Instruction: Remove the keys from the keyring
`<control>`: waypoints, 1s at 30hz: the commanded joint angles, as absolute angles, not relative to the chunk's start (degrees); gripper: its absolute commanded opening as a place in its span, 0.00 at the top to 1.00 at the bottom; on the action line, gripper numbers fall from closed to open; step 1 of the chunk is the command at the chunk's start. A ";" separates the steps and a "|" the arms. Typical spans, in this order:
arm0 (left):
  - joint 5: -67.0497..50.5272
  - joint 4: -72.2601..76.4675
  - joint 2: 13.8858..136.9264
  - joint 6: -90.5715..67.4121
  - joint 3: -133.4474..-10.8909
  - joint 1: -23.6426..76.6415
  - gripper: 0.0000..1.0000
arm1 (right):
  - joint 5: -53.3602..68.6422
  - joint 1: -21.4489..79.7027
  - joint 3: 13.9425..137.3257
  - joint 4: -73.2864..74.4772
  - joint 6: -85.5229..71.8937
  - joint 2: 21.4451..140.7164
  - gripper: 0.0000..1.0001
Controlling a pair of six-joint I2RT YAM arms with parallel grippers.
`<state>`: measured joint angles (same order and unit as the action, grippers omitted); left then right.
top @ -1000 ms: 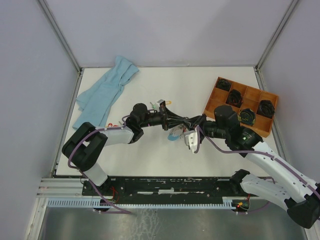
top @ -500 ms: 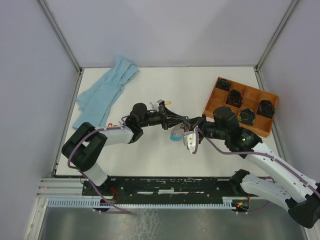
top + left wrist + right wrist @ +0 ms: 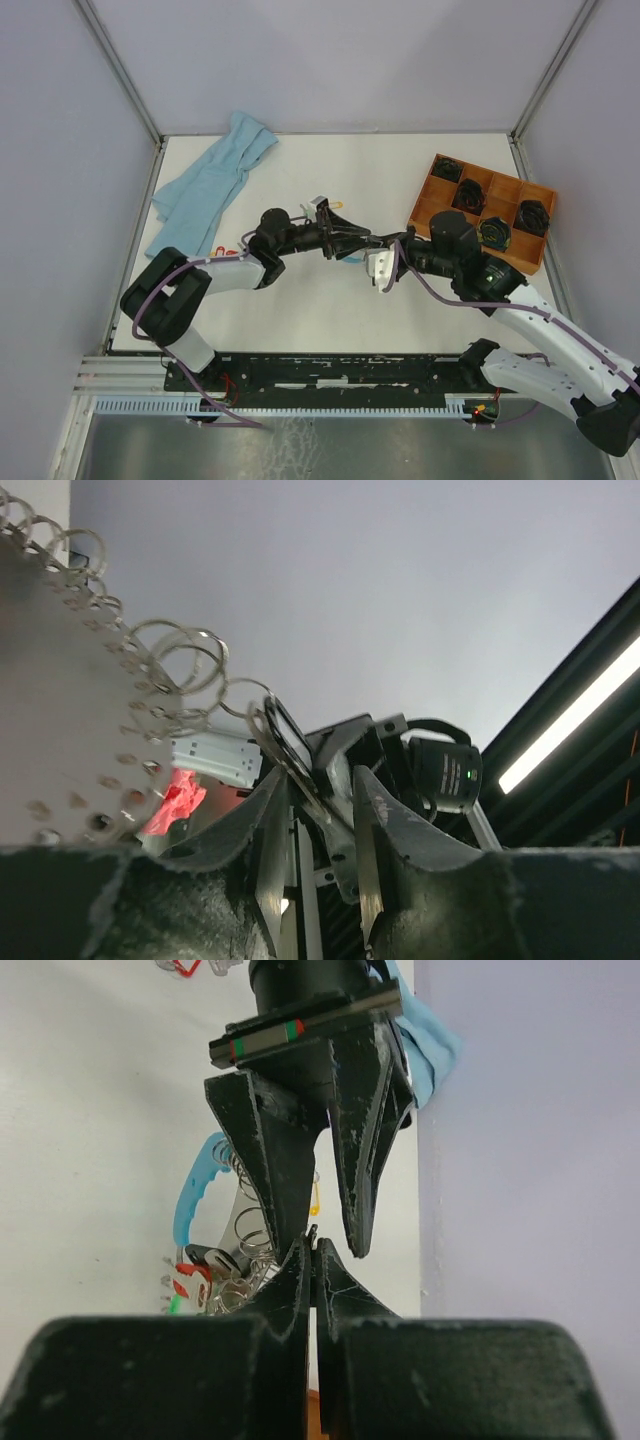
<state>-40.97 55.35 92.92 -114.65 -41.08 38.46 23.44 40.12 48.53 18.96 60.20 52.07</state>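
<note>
**Operator:** How do my fingers stand?

**Spotter:** Your right fingers are pressed flat together, with at most a sliver of metal at their tips. Your left fingers point at them tip to tip, a narrow gap between. A thin strip of metal sits in that gap, but I cannot tell whether they bite on it.

**Operator:** And the keyring?

**Spotter:** The keyring is just beside both sets of tips. Its blue sheath arches away from your fingers, and the keys bunch below the coils.

**Operator:** Which step am I on?

**Spotter:** I judge you are working one key off the ring, and it is not yet free. Next, hold the ring steady with your left and draw with your right along the wire, or the whole loop will follow.

**Operator:** What are the counts?

**Spotter:**
- **Keyring:** one.
- **Keys:** too bunched to count.
- **Tags near your fingers:** one red tag, one green tag and one orange tag.
- **Farther out on the table:** one cloth, and one tray with four black round things showing.
</note>
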 commanded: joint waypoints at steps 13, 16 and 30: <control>-38.21 71.42 77.74 -97.13 -23.80 38.37 0.51 | 34.59 35.00 55.32 22.73 42.08 52.14 0.99; -35.62 68.09 70.78 -82.04 -20.78 38.28 0.51 | 38.10 33.48 56.48 23.87 39.34 52.66 0.99; -21.99 67.15 53.60 -7.20 -11.82 47.00 0.13 | 56.18 26.82 66.41 34.49 30.18 58.49 0.99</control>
<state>-19.51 63.66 49.78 -28.49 -7.62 46.74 49.54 27.62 61.12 31.68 32.49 57.39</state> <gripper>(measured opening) 0.825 0.016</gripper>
